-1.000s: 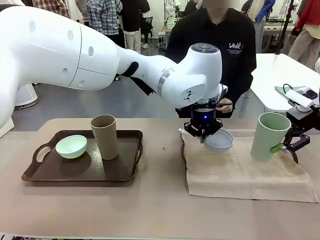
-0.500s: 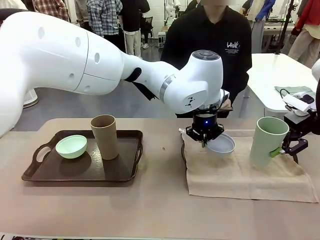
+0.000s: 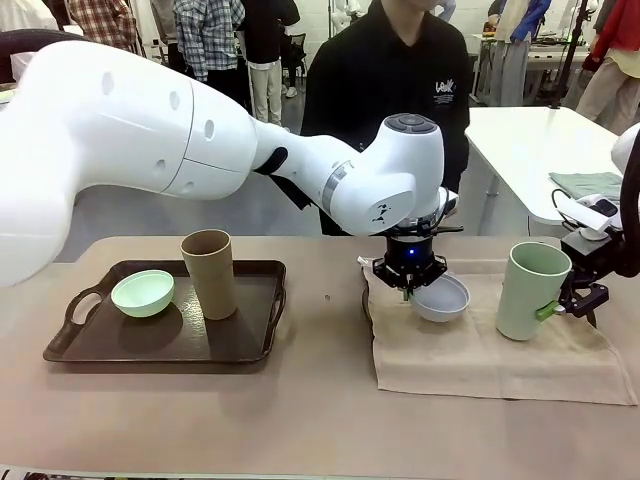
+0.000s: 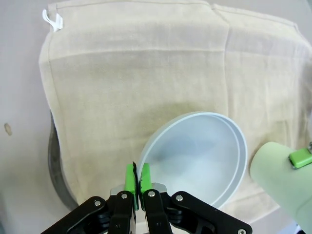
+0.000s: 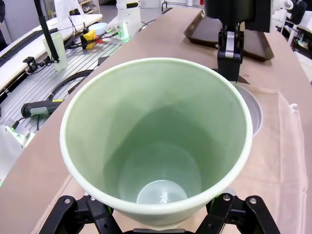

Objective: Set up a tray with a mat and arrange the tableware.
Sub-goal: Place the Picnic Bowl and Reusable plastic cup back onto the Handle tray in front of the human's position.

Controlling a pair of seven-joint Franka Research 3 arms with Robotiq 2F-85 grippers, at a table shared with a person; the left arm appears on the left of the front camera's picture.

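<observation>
Pale bluish-white round bowl [image 4: 195, 156]: likely light, rigid, slick; left pincer [image 4: 136, 171] clamped on its thin rim; right pincer [image 3: 556, 307] clamped around tall pale green cup [image 3: 533, 290].

A tan tabletop [image 3: 300, 420] spans the lower half of the front view, with a small dark speck [image 3: 327, 297] on it near the middle. A person in a black top [image 3: 390, 90] stands at its far edge, upper centre. At upper right a white table [image 3: 520, 150] carries a folded green cloth [image 3: 590, 183]. More people [image 3: 215, 35] stand at upper left. The right wrist view's upper left shows a clear cup [image 5: 57, 48] among cables.
</observation>
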